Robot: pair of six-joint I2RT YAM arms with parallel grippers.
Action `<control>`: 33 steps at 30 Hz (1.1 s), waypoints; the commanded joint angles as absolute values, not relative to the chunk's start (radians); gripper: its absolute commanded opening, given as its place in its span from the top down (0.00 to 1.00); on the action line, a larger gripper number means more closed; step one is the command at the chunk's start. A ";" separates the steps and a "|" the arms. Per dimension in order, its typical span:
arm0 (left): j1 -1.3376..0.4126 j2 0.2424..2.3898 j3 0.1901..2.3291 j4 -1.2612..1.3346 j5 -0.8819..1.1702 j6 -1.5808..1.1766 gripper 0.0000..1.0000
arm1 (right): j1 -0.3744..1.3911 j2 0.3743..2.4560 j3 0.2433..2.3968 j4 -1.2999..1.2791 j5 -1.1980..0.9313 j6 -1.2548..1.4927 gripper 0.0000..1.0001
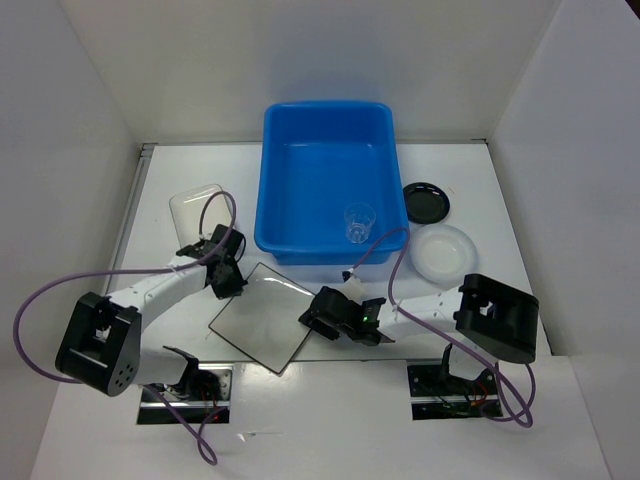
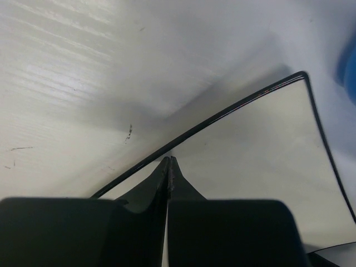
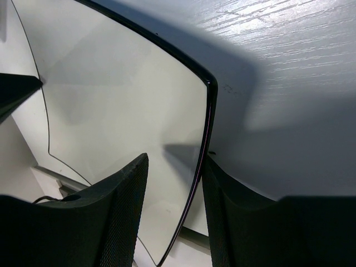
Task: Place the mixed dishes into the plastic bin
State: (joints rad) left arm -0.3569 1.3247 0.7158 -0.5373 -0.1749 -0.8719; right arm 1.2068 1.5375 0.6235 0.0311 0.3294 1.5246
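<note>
My left gripper (image 2: 168, 161) is pressed together, its tips over the flat square plate (image 1: 262, 315) just inside the edge. My right gripper (image 3: 175, 161) is spread, with the plate's rim between its fingers, ready to lift. The blue bin (image 1: 272, 170) sits just ahead of both.

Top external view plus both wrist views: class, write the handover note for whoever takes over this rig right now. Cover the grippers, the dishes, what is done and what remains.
Left gripper: shut, tips at the rim of the square plate; contact unclear.
Right gripper: open, fingers straddling another edge of that plate.
Done: small clear cup stands in the blue bin.
Remaining: the square plate, on the near side of the bin; rounded-rectangle plate, left of the bin; black round plate and translucent round dish, right of it.
Likely next: close the right gripper on the square plate and carry it over.
</note>
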 commanded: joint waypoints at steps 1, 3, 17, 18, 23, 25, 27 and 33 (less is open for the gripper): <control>-0.360 1.315 0.680 -0.543 -0.143 -0.899 1.00 | 1.216 1.557 0.641 0.038 0.365 1.511 0.51; -0.360 1.325 0.666 -0.523 -0.130 -0.910 1.00 | 1.216 1.557 0.641 0.038 0.365 1.511 0.51; -0.360 1.362 0.657 -0.494 -0.161 -0.910 1.00 | 1.216 1.548 0.632 0.067 0.356 1.511 0.48; -0.360 1.371 0.657 -0.494 -0.161 -0.910 1.00 | 1.216 1.548 0.632 0.067 0.356 1.511 0.48; -0.360 1.405 0.657 -0.483 -0.179 -0.901 1.00 | 1.216 1.539 0.612 0.095 0.356 1.520 0.48; -0.360 1.416 0.657 -0.483 -0.179 -0.900 1.00 | 1.216 1.539 0.601 0.110 0.356 1.520 0.48; -0.360 1.425 0.657 -0.474 -0.179 -0.900 1.00 | 1.216 1.529 0.589 0.121 0.356 1.529 0.48; -0.360 1.434 0.666 -0.474 -0.179 -0.900 1.00 | 1.216 1.529 0.578 0.158 0.356 1.539 0.48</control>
State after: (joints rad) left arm -0.3618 1.3769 0.7013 -0.4492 -0.1162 -0.8974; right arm 1.2068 1.5391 0.5964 0.1055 0.3267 1.5257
